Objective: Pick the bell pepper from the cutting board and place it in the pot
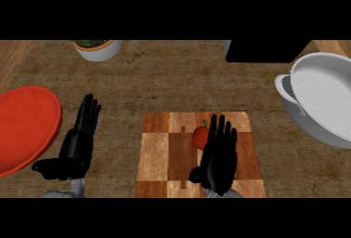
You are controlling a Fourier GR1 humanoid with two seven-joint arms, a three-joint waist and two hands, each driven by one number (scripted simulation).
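Observation:
A red bell pepper (199,135) sits on the checkered wooden cutting board (161,153) near its middle. My right hand (219,158) hovers over the board with straight fingers pointing away from me, just right of the pepper and partly covering it; it holds nothing. The white pot (328,104) stands at the right edge of the counter, well right of the board. My left hand (77,144) rests open to the left of the board, fingers straight.
A red plate (24,128) lies at the left edge, close to my left hand. At the back left stands a white plant pot (98,49). A black object (267,50) sits at the back right.

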